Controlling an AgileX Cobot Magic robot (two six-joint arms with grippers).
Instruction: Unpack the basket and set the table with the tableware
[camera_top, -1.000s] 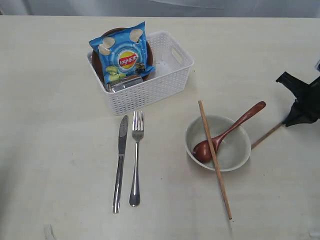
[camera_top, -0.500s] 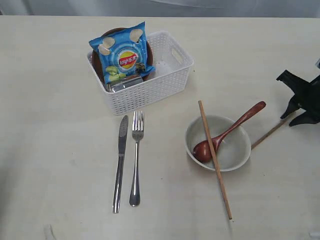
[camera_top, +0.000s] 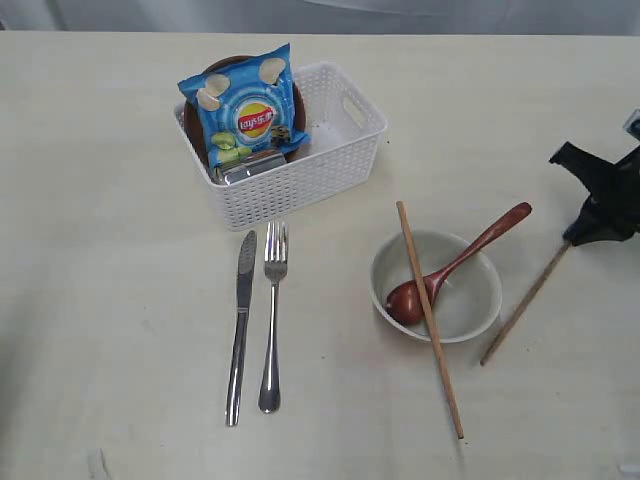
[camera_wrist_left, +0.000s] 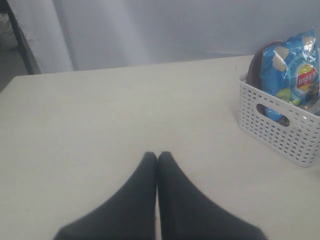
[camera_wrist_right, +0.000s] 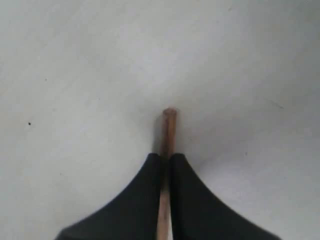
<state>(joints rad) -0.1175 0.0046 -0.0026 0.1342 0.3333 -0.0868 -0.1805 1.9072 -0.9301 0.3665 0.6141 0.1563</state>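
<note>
Grip check: right gripper (camera_wrist_right: 165, 160) is clamped on the held chopstick (camera_top: 522, 303) close to one end, with a short stub showing past the fingertips in the right wrist view. The stick slants from the gripper toward the bowl (camera_top: 497, 290), and its free end stops just beside the bowl without touching it. Whether that end rests on the table (camera_top: 120, 250) or hangs a little above it, I cannot tell. Bowl is out on the table, with the wooden spoon (camera_top: 465, 258) lying in it, handle over the rim, and the other chopstick (camera_top: 430, 320) laid across the rim, so the pair is split. Knife (camera_top: 240, 330) and fork (camera_top: 271, 330) lie side by side, parallel, in front of the basket (camera_top: 300, 185). Judgement: roughly two thirds done. Left to do: place the held chopstick, probably pair it with its mate, then unload the plate (camera_top: 296, 105) and steel cup (camera_top: 250, 167), both not yet out of the basket. Obstruction: the chips bag (camera_top: 248, 110) stands upright against the plate and above the cup, covering most of both. It likely has to shift first. Left gripper (camera_wrist_left: 157, 157) has its jaws together on nothing, held up over bare table, well apart from the basket.
</note>
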